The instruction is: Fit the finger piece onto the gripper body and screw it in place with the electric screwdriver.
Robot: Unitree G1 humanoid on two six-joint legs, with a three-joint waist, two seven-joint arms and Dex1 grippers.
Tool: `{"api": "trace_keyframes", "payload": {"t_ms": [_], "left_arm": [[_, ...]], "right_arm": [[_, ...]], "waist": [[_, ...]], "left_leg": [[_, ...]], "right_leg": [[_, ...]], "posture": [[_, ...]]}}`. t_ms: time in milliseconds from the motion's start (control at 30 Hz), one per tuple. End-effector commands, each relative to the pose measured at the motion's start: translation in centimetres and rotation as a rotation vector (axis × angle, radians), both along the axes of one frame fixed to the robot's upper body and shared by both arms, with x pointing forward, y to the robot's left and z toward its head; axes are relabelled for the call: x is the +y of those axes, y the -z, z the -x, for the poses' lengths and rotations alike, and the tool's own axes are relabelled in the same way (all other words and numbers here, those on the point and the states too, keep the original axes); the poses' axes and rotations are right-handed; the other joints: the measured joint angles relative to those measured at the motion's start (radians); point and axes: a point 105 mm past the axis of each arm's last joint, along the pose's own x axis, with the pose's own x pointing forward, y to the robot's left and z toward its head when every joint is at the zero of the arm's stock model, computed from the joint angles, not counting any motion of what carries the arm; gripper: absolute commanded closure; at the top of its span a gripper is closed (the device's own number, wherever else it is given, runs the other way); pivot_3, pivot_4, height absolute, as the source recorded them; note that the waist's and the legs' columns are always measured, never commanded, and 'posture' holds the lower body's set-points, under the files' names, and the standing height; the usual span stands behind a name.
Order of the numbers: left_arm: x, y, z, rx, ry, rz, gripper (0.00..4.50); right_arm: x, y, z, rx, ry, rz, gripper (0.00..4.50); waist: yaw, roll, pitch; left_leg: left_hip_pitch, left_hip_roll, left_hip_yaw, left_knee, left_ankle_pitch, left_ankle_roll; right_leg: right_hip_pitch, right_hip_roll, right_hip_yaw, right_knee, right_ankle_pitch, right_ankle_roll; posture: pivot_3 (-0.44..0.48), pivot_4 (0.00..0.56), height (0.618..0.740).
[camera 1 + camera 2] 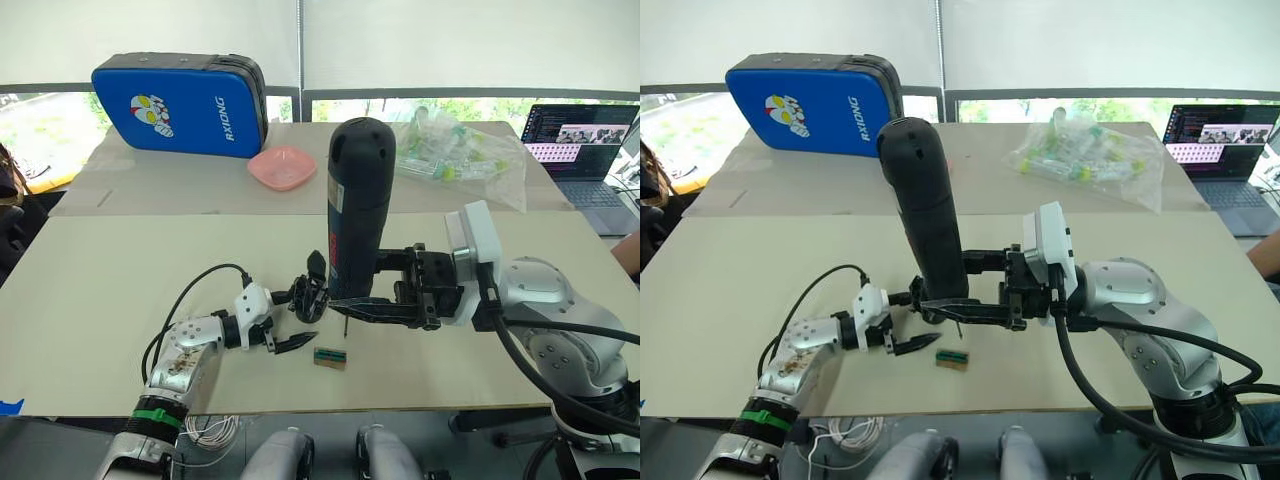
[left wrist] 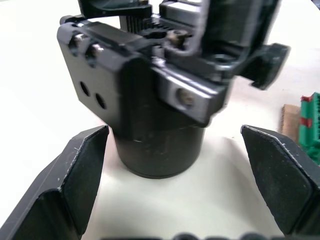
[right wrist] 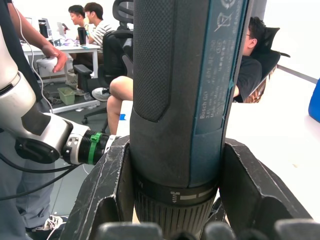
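Left eye view: electric screwdriver (image 1: 358, 205) is clamped upright by right gripper (image 1: 385, 300), bit aimed down at table beside gripper body (image 1: 310, 292). Body is flanked, poss. untouched, by wide-open left gripper (image 2: 175, 170).

the electric screwdriver (image 1: 360, 205) was black with a dark teal panel bearing pale lettering. the gripper body (image 2: 150, 100) was black with silvery screw heads. a blue padded case (image 1: 180, 105) carried a red, white and yellow cartoon figure and white lettering. the bowl (image 1: 282, 167) was pink, the table (image 1: 120, 270) pale beige. a small connector (image 1: 330, 357) was green on a brown base.
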Motion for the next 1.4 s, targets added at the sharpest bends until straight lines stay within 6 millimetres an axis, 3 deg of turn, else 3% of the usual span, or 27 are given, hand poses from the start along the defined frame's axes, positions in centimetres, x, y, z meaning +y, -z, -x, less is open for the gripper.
{"api": "trace_keyframes", "payload": {"t_ms": [33,167,1033,1133,1233,1400], "left_arm": [[-0.8,1.0,0.0,0.032,-0.029,-0.008,0.04],[-0.9,1.2,-0.9,0.042,-0.091,-0.009,0.04],[-2.6,1.1,-1.3,0.056,-0.041,-0.021,0.04],[-2.3,1.3,-1.1,0.063,-0.040,-0.030,0.84],[-2.3,1.4,-1.0,0.066,-0.036,-0.034,2.22],[-2.5,1.3,-0.9,0.061,-0.026,-0.034,2.21]], "right_arm": [[0.0,-1.1,0.5,-0.053,-0.012,-0.031,2.54],[0.0,-1.2,0.5,-0.055,-0.012,-0.031,2.54],[0.0,-1.3,0.4,-0.063,0.000,-0.033,2.54],[0.0,-1.4,0.4,-0.064,0.003,-0.034,2.54],[0.0,-1.5,0.4,-0.067,0.003,-0.038,2.54],[0.4,-3.0,0.3,-0.074,-0.016,-0.089,2.54]], "waist": [[0.008,0.000,0.000],[0.023,0.000,0.000],[0.037,0.000,0.000],[0.035,0.000,0.000],[0.032,0.000,0.000],[0.028,0.000,0.000]], "left_leg": [[0.000,0.000,0.000,0.000,0.000,0.000],[0.002,0.000,0.000,0.000,0.000,0.000],[0.002,-0.001,0.000,0.000,0.000,0.000],[0.002,-0.001,0.000,0.000,0.000,0.000],[0.002,-0.001,0.000,0.000,0.000,0.000],[0.002,0.000,0.000,0.000,0.000,0.000]], "right_leg": [[0.000,0.000,0.000,0.000,0.000,0.000],[0.000,-0.001,-0.001,-0.001,0.000,0.000],[0.001,-0.001,-0.002,-0.001,0.000,0.001],[0.001,-0.001,-0.002,-0.001,0.000,0.001],[0.001,-0.001,-0.002,-0.001,0.000,0.001],[0.001,-0.001,-0.002,-0.001,0.000,0.001]], "posture": [[0.000,0.150,0.740],[0.000,0.150,0.740],[0.000,0.150,0.740],[0.000,0.150,0.740],[0.000,0.150,0.740],[0.000,0.150,0.740]]}}
